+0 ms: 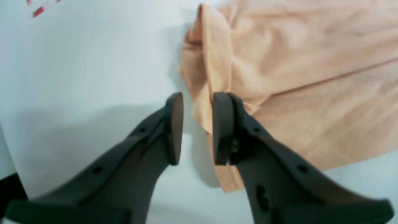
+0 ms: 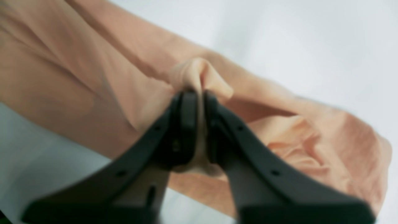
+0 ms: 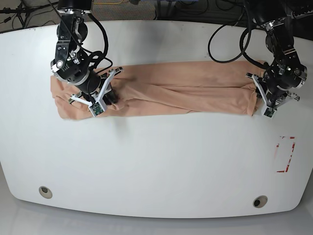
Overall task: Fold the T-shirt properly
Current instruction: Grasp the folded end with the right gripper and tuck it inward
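The right gripper [image 2: 200, 124] pinches a raised pleat of the T-shirt [image 3: 161, 93], a long band lying crosswise on the table [image 3: 156, 161], while the left gripper [image 1: 197, 129] straddles the shirt's far end, jaws parted.

This looks like a robotics lab: a bare white counter [image 3: 156, 161] with rounded corners and two round holes near its front edge, a red tape mark [image 3: 285, 154] stuck on it, and loose black cables [image 3: 230, 34] trailing behind two mounted robot arms.
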`<act>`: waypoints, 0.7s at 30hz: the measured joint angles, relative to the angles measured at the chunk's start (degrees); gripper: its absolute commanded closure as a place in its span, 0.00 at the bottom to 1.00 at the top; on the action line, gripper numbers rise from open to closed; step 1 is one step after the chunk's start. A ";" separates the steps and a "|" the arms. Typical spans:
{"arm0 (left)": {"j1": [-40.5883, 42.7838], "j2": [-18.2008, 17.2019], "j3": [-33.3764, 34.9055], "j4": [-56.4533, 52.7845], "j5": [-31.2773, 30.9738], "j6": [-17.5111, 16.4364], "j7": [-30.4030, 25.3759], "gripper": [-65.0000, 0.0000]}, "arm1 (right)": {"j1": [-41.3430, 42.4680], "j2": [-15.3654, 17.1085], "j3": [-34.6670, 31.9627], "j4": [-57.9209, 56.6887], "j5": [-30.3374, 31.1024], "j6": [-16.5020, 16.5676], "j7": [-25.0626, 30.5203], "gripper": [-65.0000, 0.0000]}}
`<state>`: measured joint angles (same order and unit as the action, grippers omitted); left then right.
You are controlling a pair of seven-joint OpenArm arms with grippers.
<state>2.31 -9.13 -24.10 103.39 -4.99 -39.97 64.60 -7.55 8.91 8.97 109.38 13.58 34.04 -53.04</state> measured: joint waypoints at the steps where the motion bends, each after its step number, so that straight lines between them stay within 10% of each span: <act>1: 0.28 0.02 0.00 0.00 0.09 0.00 0.11 0.78 | 0.15 0.04 0.02 -0.48 -0.07 0.00 0.04 0.65; 8: 0.55 -0.02 0.00 0.00 0.07 0.00 0.09 0.78 | 1.05 -0.39 2.93 -1.36 0.17 -0.15 0.26 0.31; 21: 1.33 0.00 -0.15 0.00 0.07 0.00 0.09 0.78 | 1.46 -1.27 11.41 4.17 0.20 0.02 0.31 0.39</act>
<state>3.64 -9.13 -24.25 103.39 -4.93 -39.97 64.69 -6.09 7.64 20.38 113.56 13.78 34.06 -52.73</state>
